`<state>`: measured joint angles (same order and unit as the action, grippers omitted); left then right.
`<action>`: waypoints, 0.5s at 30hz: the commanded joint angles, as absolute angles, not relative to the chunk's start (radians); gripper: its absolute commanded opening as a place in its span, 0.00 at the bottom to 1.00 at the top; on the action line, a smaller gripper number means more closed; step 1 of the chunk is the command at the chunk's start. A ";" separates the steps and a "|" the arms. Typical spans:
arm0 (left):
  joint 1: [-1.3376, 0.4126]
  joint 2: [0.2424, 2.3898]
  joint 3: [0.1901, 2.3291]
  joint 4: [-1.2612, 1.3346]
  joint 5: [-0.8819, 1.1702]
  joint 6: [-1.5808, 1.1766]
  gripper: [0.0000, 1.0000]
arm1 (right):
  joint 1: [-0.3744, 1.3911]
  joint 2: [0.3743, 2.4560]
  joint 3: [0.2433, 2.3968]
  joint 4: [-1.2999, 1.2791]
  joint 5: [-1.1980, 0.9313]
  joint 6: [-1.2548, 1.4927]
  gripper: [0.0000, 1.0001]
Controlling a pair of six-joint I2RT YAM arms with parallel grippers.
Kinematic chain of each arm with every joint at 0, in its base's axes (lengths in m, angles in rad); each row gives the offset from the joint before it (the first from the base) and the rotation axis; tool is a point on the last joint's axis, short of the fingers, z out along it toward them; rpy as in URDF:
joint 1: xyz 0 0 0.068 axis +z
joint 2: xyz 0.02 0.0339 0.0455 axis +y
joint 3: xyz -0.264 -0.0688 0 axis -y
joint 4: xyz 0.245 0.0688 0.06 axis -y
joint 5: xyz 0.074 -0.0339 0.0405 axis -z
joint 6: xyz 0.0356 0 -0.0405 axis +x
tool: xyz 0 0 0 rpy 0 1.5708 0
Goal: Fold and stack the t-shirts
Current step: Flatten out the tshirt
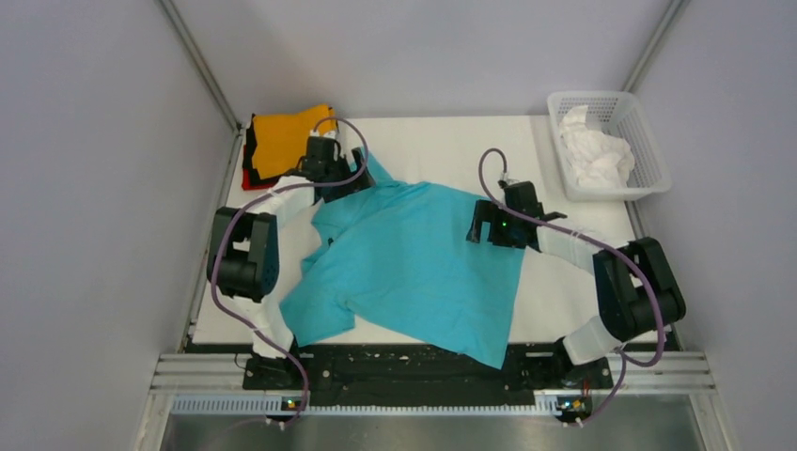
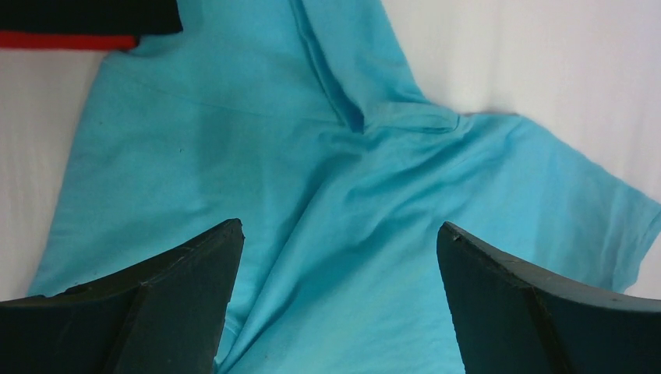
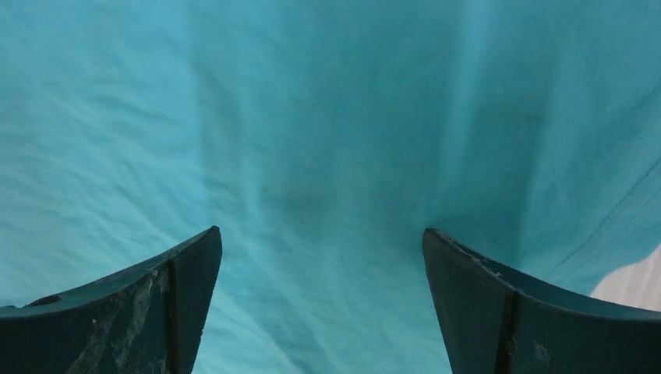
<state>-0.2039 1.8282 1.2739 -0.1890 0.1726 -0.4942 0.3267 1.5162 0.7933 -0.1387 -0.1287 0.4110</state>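
A teal t-shirt (image 1: 414, 268) lies spread and rumpled across the middle of the table, its hem hanging over the near edge. My left gripper (image 1: 340, 180) is open above its far left part, near the collar and a sleeve (image 2: 546, 179). My right gripper (image 1: 481, 225) is open above the shirt's right edge; teal cloth (image 3: 312, 156) fills its view. Folded orange (image 1: 287, 139), black (image 1: 250, 150) and red (image 1: 254, 180) shirts are stacked at the far left corner. A white shirt (image 1: 594, 152) lies crumpled in the basket.
A white lattice basket (image 1: 648, 150) stands at the far right. The stack's black and red edges show at the top left of the left wrist view (image 2: 78, 23). Grey walls close in both sides. White table surface (image 1: 442, 141) shows behind the teal shirt.
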 commanded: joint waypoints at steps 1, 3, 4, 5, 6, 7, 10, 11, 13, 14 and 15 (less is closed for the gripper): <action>-0.200 1.824 1.212 -0.156 0.190 -0.546 0.99 | 0.332 1.571 0.798 -0.181 -0.048 0.456 0.99; -0.199 1.818 1.156 -0.114 0.193 -0.573 0.99 | 0.326 1.613 0.827 -0.213 -0.009 0.461 0.99; -0.200 1.817 1.131 -0.091 0.193 -0.584 0.99 | 0.316 1.636 0.844 -0.230 -0.004 0.464 0.99; -0.201 1.822 1.121 -0.076 0.192 -0.589 0.99 | 0.303 1.659 0.861 -0.244 -0.003 0.463 0.99; -0.200 1.829 1.119 -0.080 0.185 -0.593 0.99 | 0.277 1.681 0.876 -0.256 -0.003 0.461 0.99; -0.199 1.835 1.122 -0.086 0.179 -0.601 0.99 | 0.255 1.700 0.890 -0.272 -0.003 0.465 0.99; -0.200 1.847 1.120 -0.096 0.164 -0.634 0.99 | 0.192 1.739 0.918 -0.286 -0.018 0.465 0.99; -0.201 1.842 1.100 -0.091 0.165 -0.653 0.99 | 0.180 1.748 0.928 -0.286 -0.021 0.462 0.99; -0.206 1.815 1.042 -0.057 0.161 -0.704 0.99 | 0.164 1.760 0.957 -0.297 -0.008 0.453 0.99; -0.211 1.797 1.007 -0.035 0.157 -0.733 0.99 | 0.154 1.767 0.975 -0.311 -0.004 0.447 0.99; -0.222 1.776 0.972 -0.018 0.149 -0.759 0.99 | 0.144 1.778 1.001 -0.328 0.008 0.445 0.99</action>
